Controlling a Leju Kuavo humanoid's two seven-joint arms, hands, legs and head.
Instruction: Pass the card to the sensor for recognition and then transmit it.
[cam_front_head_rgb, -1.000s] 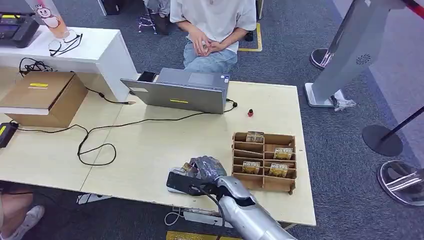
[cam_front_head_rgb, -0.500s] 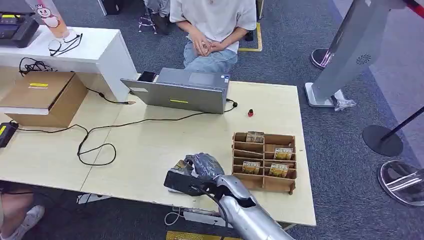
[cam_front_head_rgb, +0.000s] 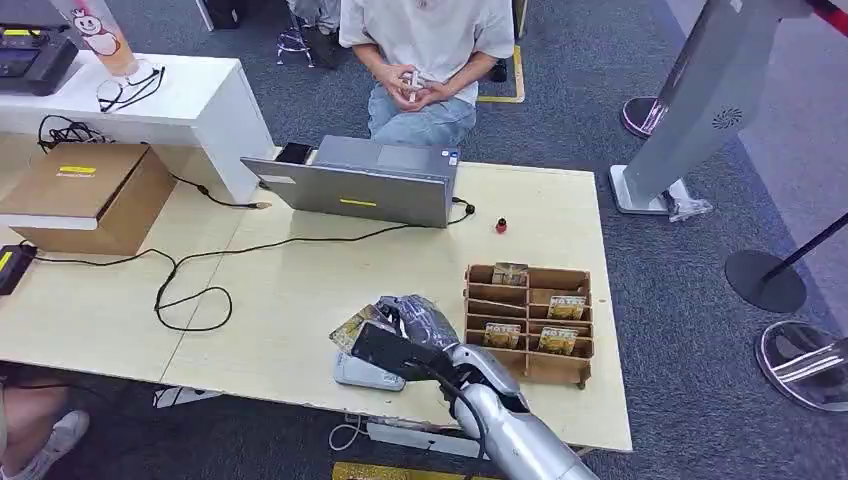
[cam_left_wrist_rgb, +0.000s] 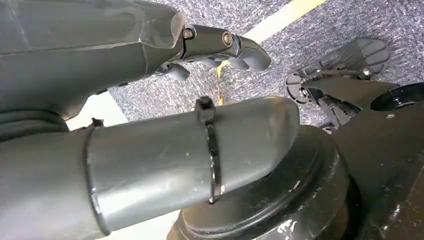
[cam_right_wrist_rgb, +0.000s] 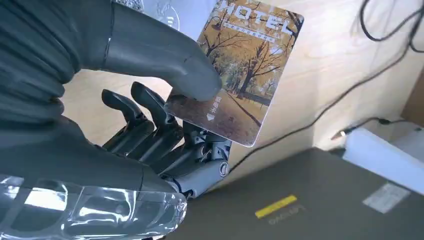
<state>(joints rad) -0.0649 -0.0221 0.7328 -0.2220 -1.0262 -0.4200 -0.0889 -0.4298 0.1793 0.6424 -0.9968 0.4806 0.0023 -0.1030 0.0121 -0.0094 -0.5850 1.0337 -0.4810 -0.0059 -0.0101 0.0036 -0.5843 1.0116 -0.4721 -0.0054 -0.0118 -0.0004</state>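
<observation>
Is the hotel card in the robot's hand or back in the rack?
In hand: the right hand pinches the card under its thumb, above the table.

It looks like an office: grey carpet floor (cam_front_head_rgb: 650, 90), pale wooden table (cam_front_head_rgb: 320, 290), grey laptop (cam_front_head_rgb: 365, 185), brown cardboard box (cam_front_head_rgb: 85, 190).

The card (cam_right_wrist_rgb: 240, 75) bears golden autumn trees and white lettering. The hand (cam_front_head_rgb: 420, 325) holding it is dark grey. Centre frame, the table (cam_front_head_rgb: 300, 290) is pale wood, the laptop (cam_front_head_rgb: 365, 180) grey with a yellow sticker, the card rack (cam_front_head_rgb: 528, 320) brown.
</observation>
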